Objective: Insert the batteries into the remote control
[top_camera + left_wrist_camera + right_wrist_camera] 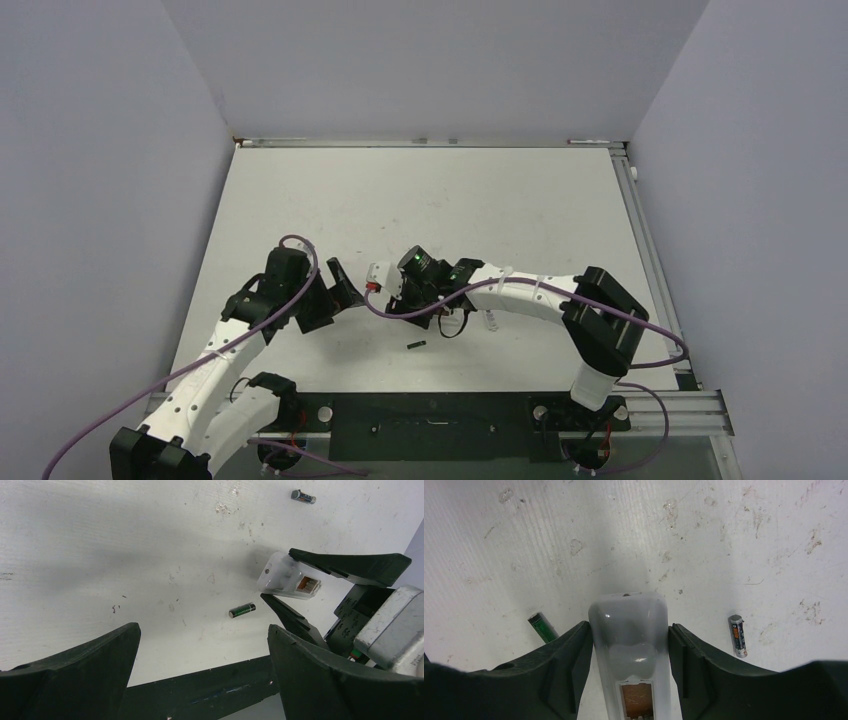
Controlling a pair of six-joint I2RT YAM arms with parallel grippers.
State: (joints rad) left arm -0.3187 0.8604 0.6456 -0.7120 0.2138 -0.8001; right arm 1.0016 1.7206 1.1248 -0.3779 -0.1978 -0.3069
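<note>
The white remote control (pixel 630 645) sits between my right gripper's (pixel 630 629) fingers, its open battery slot facing the camera. The gripper is half open at its sides. In the top view the remote (pixel 380 272) is mid-table at my right gripper (pixel 392 282). A dark green battery (pixel 542 627) lies on the table left of it and a grey-blue battery (pixel 738 635) lies to its right. My left gripper (pixel 202 630) is open and empty, just left of the remote (pixel 287 575), with the green battery (pixel 242 610) ahead of it. The other battery (pixel 303 496) lies farther off.
One battery (pixel 416 345) shows in the top view near the table's front. A small white piece (pixel 490 320) lies by the right forearm. The black base rail (pixel 430 415) runs along the near edge. Grey walls enclose the table.
</note>
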